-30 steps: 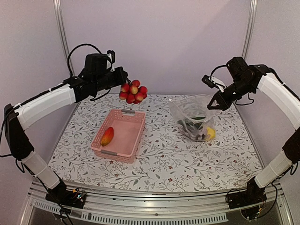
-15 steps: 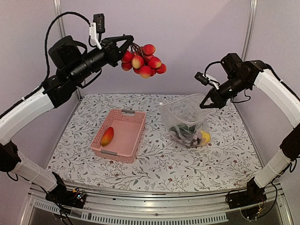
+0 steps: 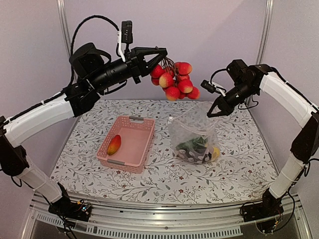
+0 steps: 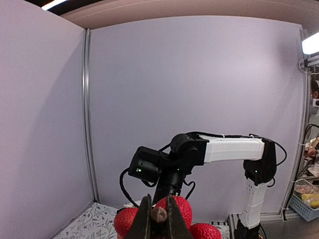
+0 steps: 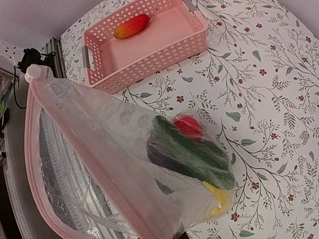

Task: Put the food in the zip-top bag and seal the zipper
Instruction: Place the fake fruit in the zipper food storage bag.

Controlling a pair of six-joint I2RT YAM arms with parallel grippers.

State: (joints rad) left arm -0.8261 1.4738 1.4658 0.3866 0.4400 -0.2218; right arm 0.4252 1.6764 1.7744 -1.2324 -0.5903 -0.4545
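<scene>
The pink basket lies left of centre on the table and holds one red-and-yellow fruit at its left side. Just right of the basket and apart from it, the zip-top bag stands with its bottom on the table and its mouth held up.

The food sits low inside the bag. The right wrist view lets one long green piece, one red, one yellow and one dark purple be counted. The crinkled plastic blurs them, and more may lie hidden beneath. The zipper shows there as a pale pink strip along the open mouth, cut off at the lower edge.

The right gripper is closed on the bag's upper rim, on the side away from the basket. Its fingers are out of sight in its own camera.

Higher up, beyond the basket's far right corner, the left gripper is pinched narrow on the stem of a bunch of red berries. About seven berries show from above. The left wrist view catches only three, cut off at the bottom edge.
</scene>
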